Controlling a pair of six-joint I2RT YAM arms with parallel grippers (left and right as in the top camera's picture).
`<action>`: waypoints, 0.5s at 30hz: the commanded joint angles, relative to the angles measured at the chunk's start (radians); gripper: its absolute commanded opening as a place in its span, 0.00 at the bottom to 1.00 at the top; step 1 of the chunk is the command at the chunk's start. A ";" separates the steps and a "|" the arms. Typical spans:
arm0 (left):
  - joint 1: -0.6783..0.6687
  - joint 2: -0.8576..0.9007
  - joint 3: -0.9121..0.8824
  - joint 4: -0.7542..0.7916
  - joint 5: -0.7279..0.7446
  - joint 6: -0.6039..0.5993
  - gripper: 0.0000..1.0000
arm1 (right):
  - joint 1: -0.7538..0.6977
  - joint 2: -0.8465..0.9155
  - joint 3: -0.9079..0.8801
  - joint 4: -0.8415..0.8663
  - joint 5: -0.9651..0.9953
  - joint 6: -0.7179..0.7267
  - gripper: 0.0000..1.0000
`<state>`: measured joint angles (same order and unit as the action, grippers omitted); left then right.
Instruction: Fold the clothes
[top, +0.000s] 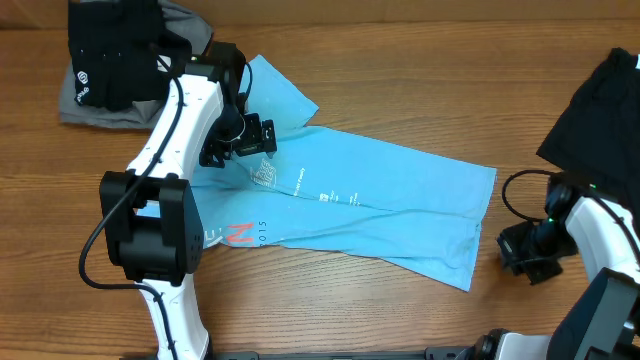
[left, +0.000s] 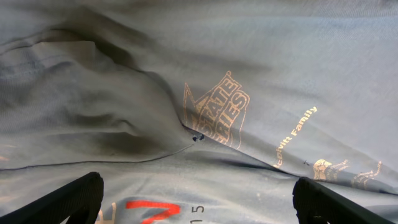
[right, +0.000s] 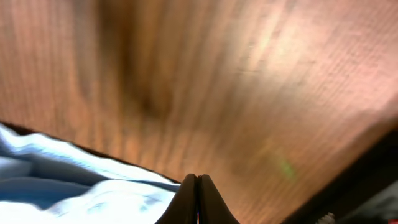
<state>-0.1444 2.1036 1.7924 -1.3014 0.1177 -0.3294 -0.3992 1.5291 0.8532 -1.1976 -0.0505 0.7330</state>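
T-shirt, soft blue cloth, creased oblong, wood-grain table

The surface is warm brown wood, with the grain running from side to side in the overhead view and darker streaks crossing the lighter boards. It has a slight sheen, with paler patches towards the far edge. In the right wrist view the same wood shows close up, blurred, its grain running in fine lines.

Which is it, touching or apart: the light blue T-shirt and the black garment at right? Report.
Apart. Overhead shows bare table between the light blue T-shirt and the black garment.
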 joint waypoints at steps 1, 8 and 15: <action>-0.002 -0.012 0.016 0.004 -0.014 0.015 1.00 | 0.008 -0.036 0.028 -0.013 -0.003 -0.052 0.04; -0.003 -0.012 0.016 0.006 -0.014 0.015 1.00 | 0.109 -0.192 0.029 0.007 -0.132 -0.211 0.04; -0.003 -0.012 0.016 0.006 -0.014 0.011 1.00 | 0.251 -0.192 0.005 0.049 -0.187 -0.217 0.04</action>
<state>-0.1444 2.1036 1.7924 -1.2961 0.1150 -0.3294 -0.2092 1.3327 0.8577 -1.1797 -0.1802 0.5461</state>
